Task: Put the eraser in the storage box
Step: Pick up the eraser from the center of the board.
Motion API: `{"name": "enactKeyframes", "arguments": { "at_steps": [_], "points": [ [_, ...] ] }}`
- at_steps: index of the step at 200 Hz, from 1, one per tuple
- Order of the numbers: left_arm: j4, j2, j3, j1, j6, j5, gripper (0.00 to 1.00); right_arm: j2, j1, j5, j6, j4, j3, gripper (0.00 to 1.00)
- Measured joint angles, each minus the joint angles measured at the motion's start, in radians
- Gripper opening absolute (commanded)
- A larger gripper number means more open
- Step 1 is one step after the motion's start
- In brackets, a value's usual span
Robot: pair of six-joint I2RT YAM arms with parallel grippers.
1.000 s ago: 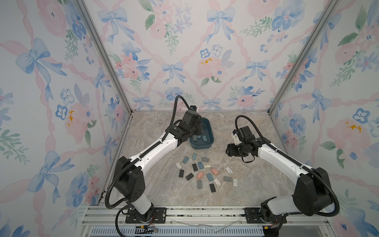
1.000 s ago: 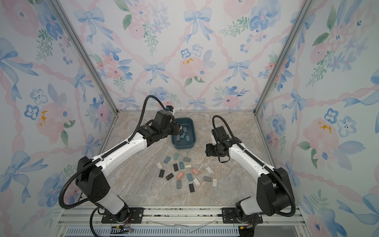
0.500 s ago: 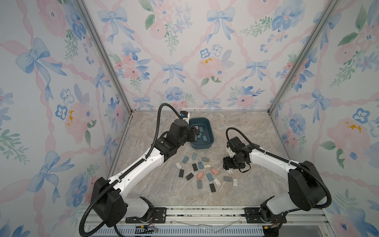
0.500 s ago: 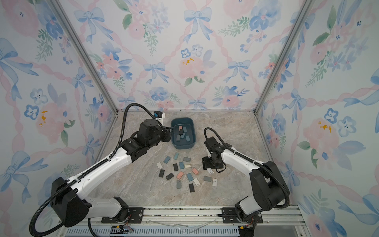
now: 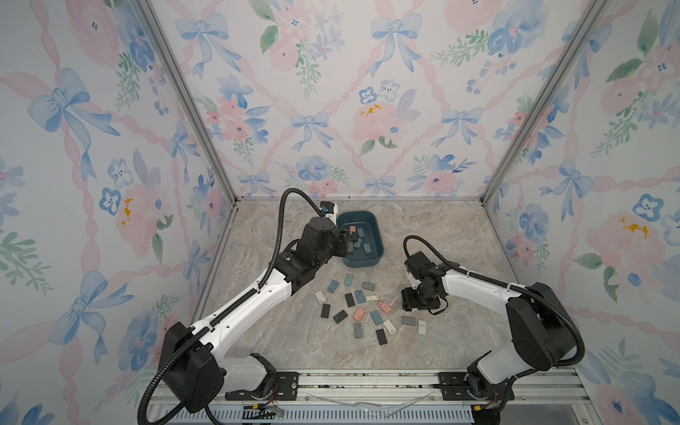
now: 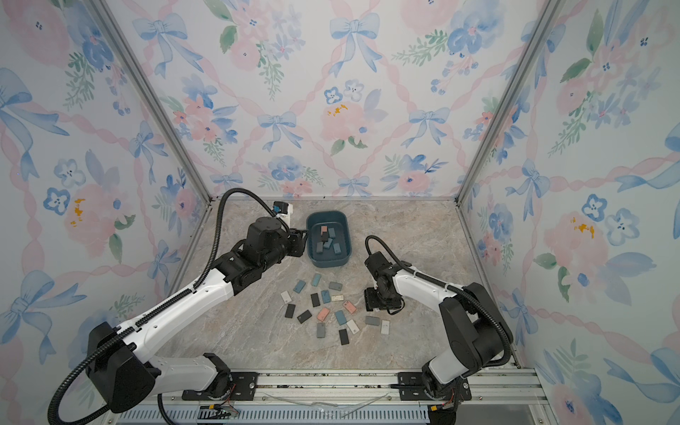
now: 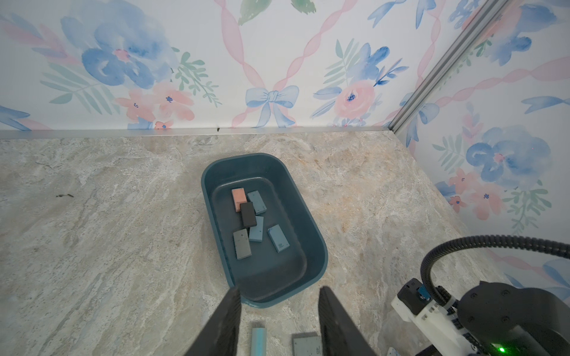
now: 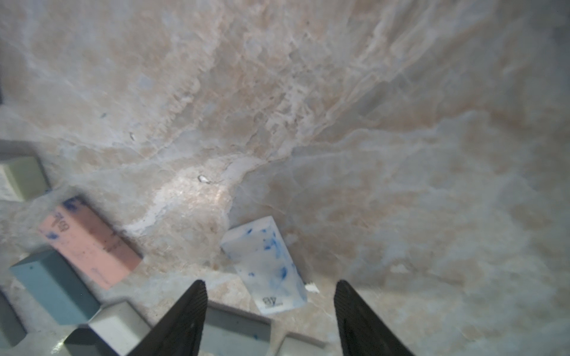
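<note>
at the pile's (image 5: 358,313) right edge, right gripper (image 8: 270,282) fingers apart, speckled white eraser (image 8: 262,262) lying just ahead between them. left gripper (image 7: 279,289) apart, empty, by the box (image 7: 317,246). top views hide that eraser.

The storage box (image 7: 277,271) is dark teal, holding a salmon-pink eraser (image 7: 239,199), a black eraser (image 7: 248,214), a grey eraser (image 7: 241,244) and 3 blue erasers (image 7: 278,238). The table (image 5: 423,228) is beige-grey veined marble. A white eraser (image 8: 265,265) carries blue blotches. The wallpaper (image 5: 331,73) shows blue bows, pink ribbons and flowers.
</note>
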Motion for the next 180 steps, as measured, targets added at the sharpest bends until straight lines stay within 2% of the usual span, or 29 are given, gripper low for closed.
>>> {"name": "enactKeyframes", "arguments": {
  "at_steps": [117, 180],
  "points": [
    [0.014, 0.000, -0.009, 0.000, 0.000, -0.010, 0.44, 0.026, 0.013, 0.029, 0.031, 0.027, -0.002, 0.51],
    [0.014, 0.000, -0.012, 0.000, 0.000, -0.012, 0.44, 0.030, 0.020, 0.044, 0.044, 0.030, -0.002, 0.39]
  ]
}}
